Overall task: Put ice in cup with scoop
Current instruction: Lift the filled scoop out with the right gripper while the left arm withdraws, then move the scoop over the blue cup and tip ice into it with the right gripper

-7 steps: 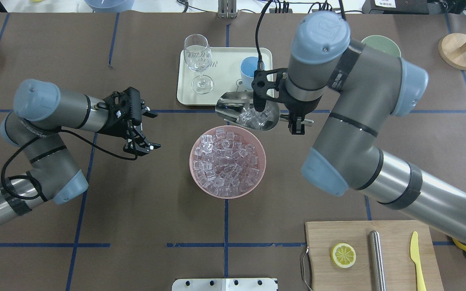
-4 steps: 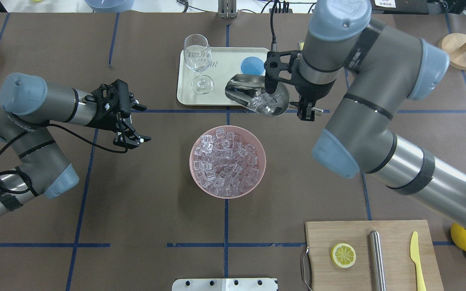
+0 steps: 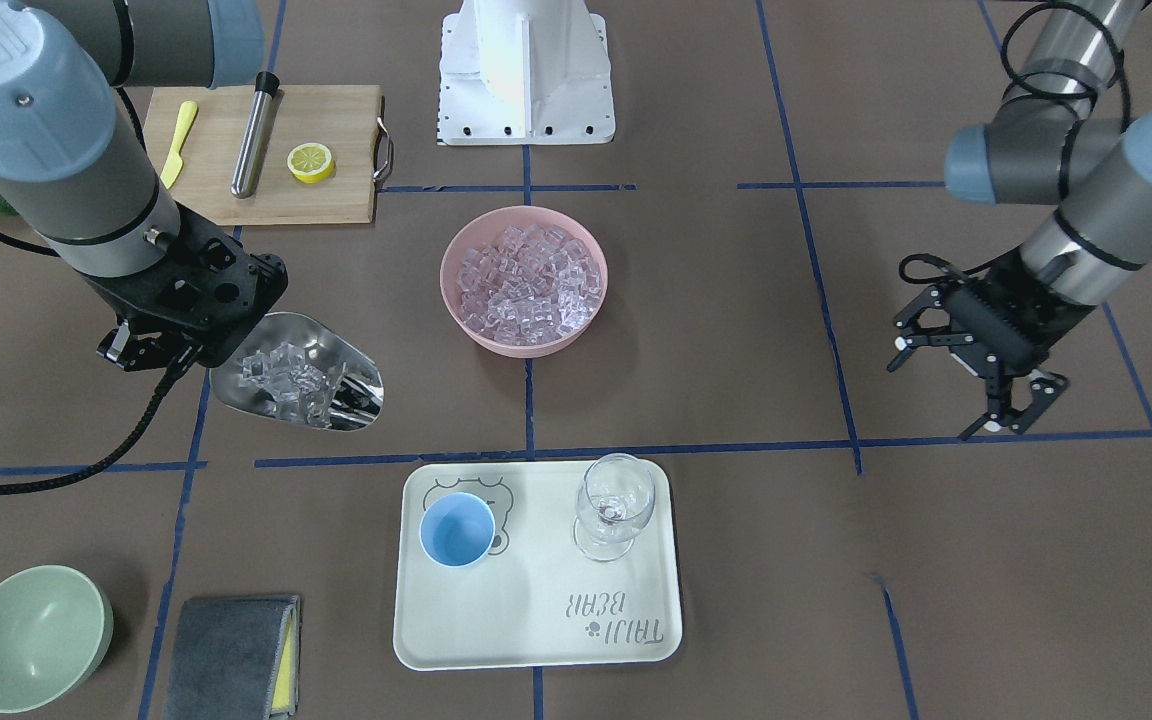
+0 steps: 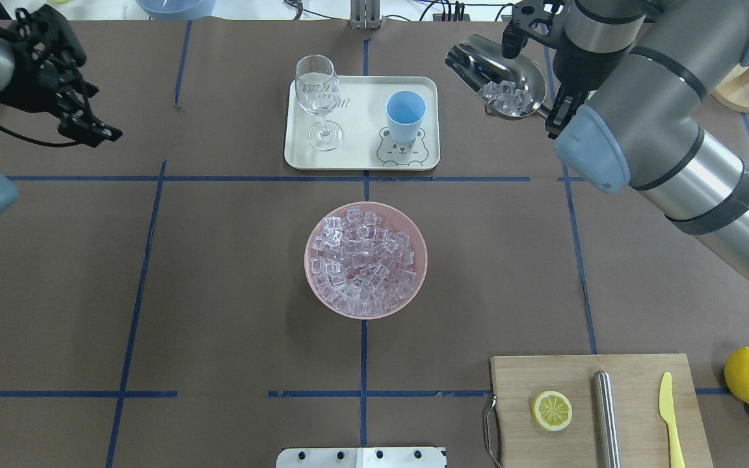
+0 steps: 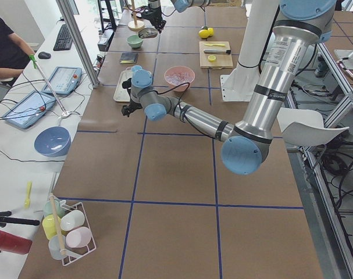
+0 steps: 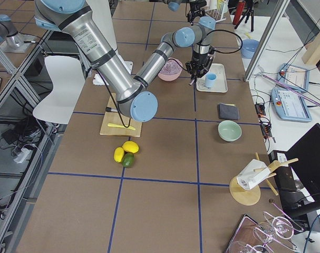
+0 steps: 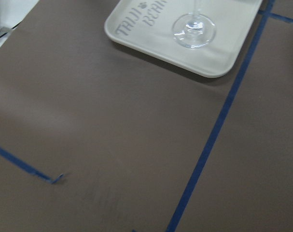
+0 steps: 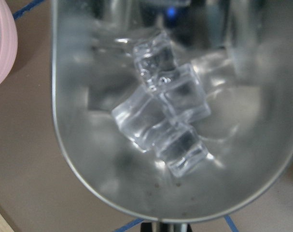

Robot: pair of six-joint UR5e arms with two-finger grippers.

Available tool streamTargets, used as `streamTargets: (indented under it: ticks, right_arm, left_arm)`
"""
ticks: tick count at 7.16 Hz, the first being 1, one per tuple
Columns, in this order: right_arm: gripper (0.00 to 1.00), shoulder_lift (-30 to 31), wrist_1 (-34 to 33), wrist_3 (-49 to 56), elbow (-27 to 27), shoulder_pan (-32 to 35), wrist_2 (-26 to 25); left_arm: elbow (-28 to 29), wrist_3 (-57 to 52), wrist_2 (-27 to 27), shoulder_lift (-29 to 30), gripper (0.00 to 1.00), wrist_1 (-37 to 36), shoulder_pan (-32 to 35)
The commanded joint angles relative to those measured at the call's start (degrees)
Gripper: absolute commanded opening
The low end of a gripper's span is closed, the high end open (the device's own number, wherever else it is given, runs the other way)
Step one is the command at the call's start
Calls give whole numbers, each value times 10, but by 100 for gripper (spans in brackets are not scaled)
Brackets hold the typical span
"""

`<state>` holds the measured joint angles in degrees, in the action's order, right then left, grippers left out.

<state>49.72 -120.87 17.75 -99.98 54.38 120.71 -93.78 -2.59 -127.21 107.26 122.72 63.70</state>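
Scooping looks done: right pincer (image 4: 555,114) grips the shiny steel scoop (image 4: 478,60) holding clear ice cubes (image 4: 508,97). Pouring into the empty light-blue plastic cup (image 4: 405,112) remains; left pincer (image 3: 986,385) gapes wide.

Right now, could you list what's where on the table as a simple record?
Scoop: held by right pincer, carrying a few ice cubes, off to the side of the tray
Cup: upright on tray, empty
Pink bowl: full of ice cubes
Left pincer: open, holding nothing

Open gap btw glass (image 4: 317,91) & cup (image 4: 405,114)
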Motion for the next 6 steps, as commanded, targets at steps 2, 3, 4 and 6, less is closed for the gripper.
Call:
streamTargets:
  ticks: [2,3,4,6]
  right_arm:
    - [0,-66,-59,-25,88,-26,-45]
    - [0,-80,-70,-34,111,-34,-47]
    - [0,-90,-94,-34,123,-38,-56]
    - [0,-143,-139,-34,189,-55,-79]
  left_arm:
    - [-20,-1,-42,-77,100,-11,115]
    - [-35,-2,-58,-94,100,-12,137]
    - [-47,-2,-65,-119,100,-11,143]
    - [-50,-3,-65,-125,100,-11,159]
